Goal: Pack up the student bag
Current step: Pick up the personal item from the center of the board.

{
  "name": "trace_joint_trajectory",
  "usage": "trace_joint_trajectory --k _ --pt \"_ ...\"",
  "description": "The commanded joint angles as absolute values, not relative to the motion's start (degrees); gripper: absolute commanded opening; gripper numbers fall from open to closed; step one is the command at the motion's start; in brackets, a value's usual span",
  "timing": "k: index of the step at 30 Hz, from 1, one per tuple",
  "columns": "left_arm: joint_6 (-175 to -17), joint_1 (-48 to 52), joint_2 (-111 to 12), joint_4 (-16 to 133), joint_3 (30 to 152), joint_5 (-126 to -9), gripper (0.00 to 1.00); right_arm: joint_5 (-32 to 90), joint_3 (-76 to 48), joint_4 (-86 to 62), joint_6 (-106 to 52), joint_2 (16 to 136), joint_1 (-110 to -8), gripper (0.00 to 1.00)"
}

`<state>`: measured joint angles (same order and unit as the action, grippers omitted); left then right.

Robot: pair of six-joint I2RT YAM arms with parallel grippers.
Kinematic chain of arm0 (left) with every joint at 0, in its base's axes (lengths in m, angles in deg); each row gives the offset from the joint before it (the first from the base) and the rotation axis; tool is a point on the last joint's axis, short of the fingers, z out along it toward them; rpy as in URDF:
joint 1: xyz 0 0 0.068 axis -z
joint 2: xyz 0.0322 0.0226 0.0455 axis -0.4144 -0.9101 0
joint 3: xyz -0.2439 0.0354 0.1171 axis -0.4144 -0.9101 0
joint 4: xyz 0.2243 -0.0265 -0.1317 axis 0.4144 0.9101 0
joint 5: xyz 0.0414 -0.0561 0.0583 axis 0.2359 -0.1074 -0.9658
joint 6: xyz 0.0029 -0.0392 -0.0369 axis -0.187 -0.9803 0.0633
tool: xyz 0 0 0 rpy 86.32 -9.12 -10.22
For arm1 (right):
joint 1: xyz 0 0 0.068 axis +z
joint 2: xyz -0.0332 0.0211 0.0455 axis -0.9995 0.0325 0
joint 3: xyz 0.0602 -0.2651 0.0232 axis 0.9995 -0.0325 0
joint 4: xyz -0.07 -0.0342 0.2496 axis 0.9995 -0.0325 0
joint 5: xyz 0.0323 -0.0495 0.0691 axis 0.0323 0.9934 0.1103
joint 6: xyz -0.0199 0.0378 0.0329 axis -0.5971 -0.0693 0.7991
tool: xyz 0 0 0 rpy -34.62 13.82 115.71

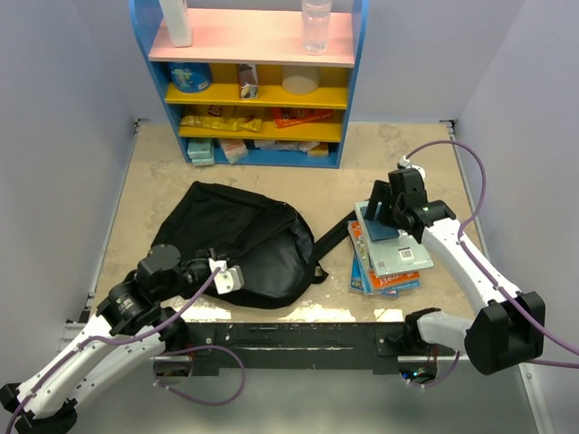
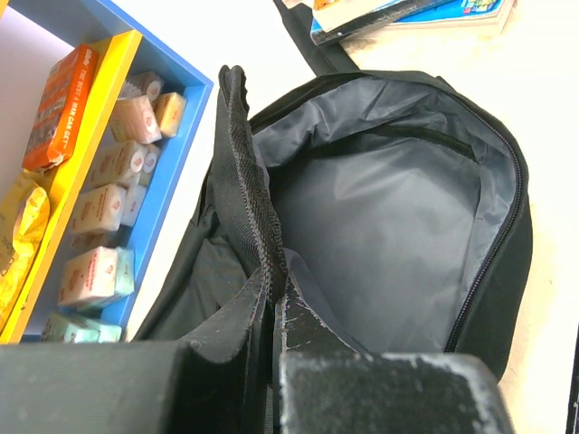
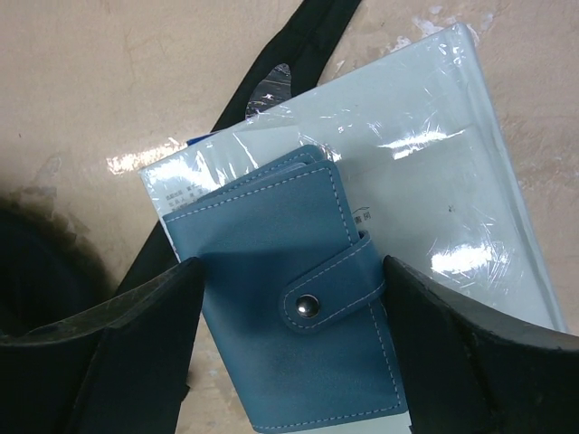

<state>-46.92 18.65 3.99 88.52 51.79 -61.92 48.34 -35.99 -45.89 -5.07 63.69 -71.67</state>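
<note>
- while the left gripper (image 1: 223,274) is pinched tight on the student bag (image 1: 249,231), where does that bag lie?
- it lies flat on the table (image 1: 163,172), on the left half, in front of the blue shelf (image 1: 348,90). its mouth gapes open on the near side. you can see grey cloth inside.
- what part does the left one hold?
- a black fold of the bag's rim, right at the mouth. its 2 fingers are closed on it.
- and the right gripper (image 3: 291,267)?
- it hangs over a pile of books (image 1: 391,267) on the right side of the table, near the bag. its 2 fingers stand wide apart.
- is something between them?
- yes, a blue case (image 3: 303,307) with a tab and a round snap. it lies on top of a white book (image 3: 434,172) in shiny clear wrap. 1 finger is at each long side of the case, very close. i cannot tell if they press it or just stand next to it.
- what is the black band by the books?
- a bag strap (image 3: 298,41). it runs along the table from the bag, and part of it hides under the white book.
- what is on the shelf?
- small boxes and packs in rows, and 2 bottles (image 1: 316,25) on top.
</note>
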Motion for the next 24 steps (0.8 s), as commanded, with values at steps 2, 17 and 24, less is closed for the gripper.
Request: trace_joint_trajectory --k 2,17,24 --pt "-47.99 18.59 4.87 83.98 51.6 -60.38 0.0 44.4 -37.12 -49.32 -1.13 63.96 -70.65 0.72" --pt "-47.72 18.67 3.56 83.98 52.66 -59.33 0.0 47.2 -39.41 -49.06 4.23 57.72 -70.2 0.0" --pt "-48.78 18.59 3.38 82.75 52.83 -60.12 0.0 37.73 -36.16 -41.23 3.1 54.64 -70.21 0.0"
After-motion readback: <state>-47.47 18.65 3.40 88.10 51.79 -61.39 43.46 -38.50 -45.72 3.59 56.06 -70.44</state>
